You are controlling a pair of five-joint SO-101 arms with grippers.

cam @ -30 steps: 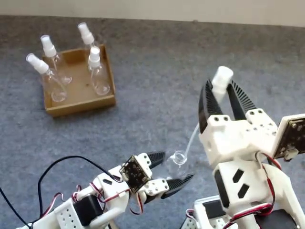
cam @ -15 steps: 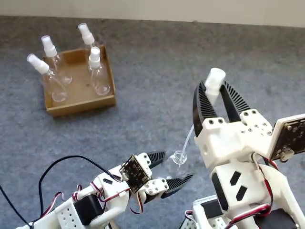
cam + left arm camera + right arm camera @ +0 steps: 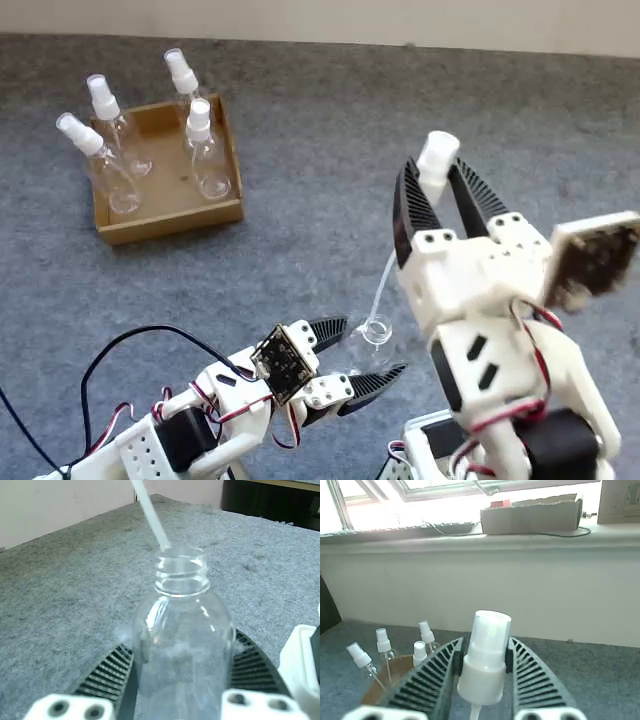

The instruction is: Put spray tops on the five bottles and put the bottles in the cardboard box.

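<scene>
My left gripper (image 3: 358, 354) is shut on a clear open bottle (image 3: 375, 331), which stands upright near the front of the grey carpet; its threaded neck (image 3: 181, 569) shows between the black fingers (image 3: 107, 672). My right gripper (image 3: 437, 190) is held above it, shut on a white spray top (image 3: 438, 154), (image 3: 485, 655). The top's thin dip tube (image 3: 383, 285) slants down to the bottle's mouth, and its end (image 3: 150, 515) sits in the neck. The cardboard box (image 3: 168, 226) at the back left holds several capped bottles (image 3: 205, 150).
Grey carpet (image 3: 320, 150) spreads between the box and the arms. A pale wall (image 3: 545, 590) with a window sill runs behind the box. A black cable (image 3: 150, 340) loops beside the left arm.
My right gripper has swung left and slightly away with the spray top, bringing the tube's lower end to the bottle's mouth. The left gripper and bottle have stayed put.
</scene>
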